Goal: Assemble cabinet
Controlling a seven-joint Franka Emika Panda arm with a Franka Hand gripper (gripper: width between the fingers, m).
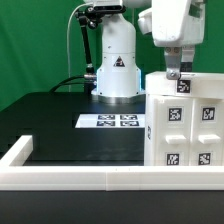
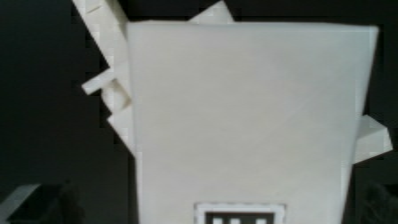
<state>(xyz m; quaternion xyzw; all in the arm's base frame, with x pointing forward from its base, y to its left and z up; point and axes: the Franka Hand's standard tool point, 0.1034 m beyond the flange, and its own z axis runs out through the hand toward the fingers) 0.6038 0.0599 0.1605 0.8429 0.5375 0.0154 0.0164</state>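
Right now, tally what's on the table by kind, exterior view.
Cabinet: 1
Marker board: 1
Border rail: 1
Robot arm, with its end effector at the cabinet's top: 1
Total: 4

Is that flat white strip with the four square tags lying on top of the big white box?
No, the marker board lies flat on the black table, beside the cabinet, not on it.

Green backdrop (image 1: 35, 40) behind, black counter (image 1: 50, 118) under even light, marker board (image 1: 110, 121) flat mid-counter, low white border rail (image 1: 70, 178) along near edge and the exterior view's left.
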